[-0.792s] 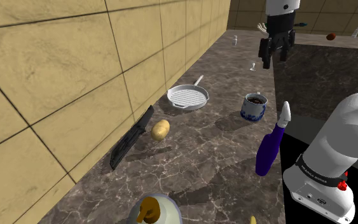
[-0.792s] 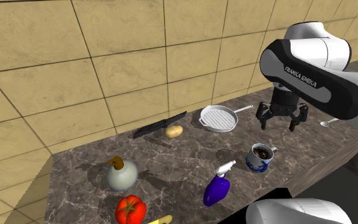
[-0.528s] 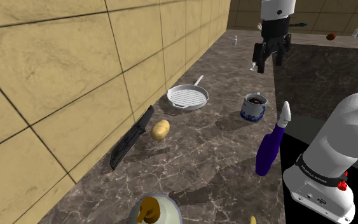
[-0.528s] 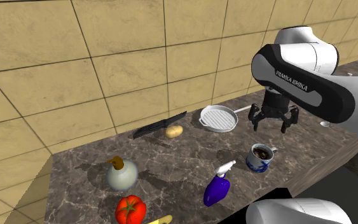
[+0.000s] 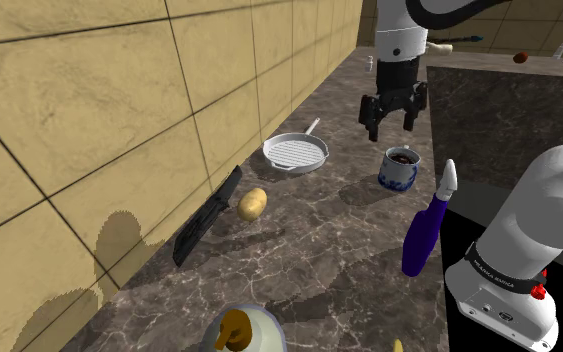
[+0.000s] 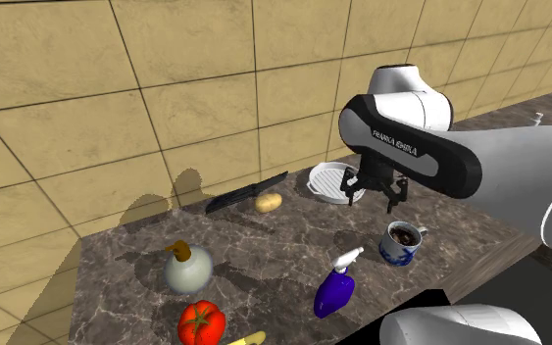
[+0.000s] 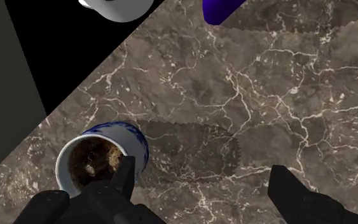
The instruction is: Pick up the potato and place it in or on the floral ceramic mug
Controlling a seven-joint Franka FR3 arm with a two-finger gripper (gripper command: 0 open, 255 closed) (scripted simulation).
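**Open and empty over the marble, potato yet to be reached**

Holds the gripper (image 5: 391, 115) above the marble counter (image 5: 319, 240), pointing down, with the fingers (image 7: 298, 198) spread wide and nothing clasped: only bare stone between them in the wrist view. Suits an approach, by the look of it, wide enough to drop around a rounded thing without adjusting first.

Places the potato (image 5: 252, 204) well apart from the gripper, off toward the tiled wall (image 5: 119, 100) and lower down, resting on its side on the counter. Sets it just beside a black knife (image 5: 209, 215) lying along the wall's foot; cannot tell whether touching. Leaves a ribbed pan (image 5: 296, 152) near the gripper, roughly between it and the potato, so probably calls for a pass above the pan rather than a low sweep.

Shows the mug (image 7: 101, 162) just beside one finger and below it, upright, white with blue patterning, dark inside, mouth open upward. Stands ready that way to take something lowered in from above, with no need to be handled first.

Puts a purple spray bottle (image 5: 427, 225) beyond the mug from the gripper, on the side away from the wall. Looks tall and narrow, so likely easy to tip on a loaded return.

Judges the task barely begun: potato untouched, mug without it. Calls next for travel to the potato, a descent around it, and a close across its shorter width, minding the knife on the far side.
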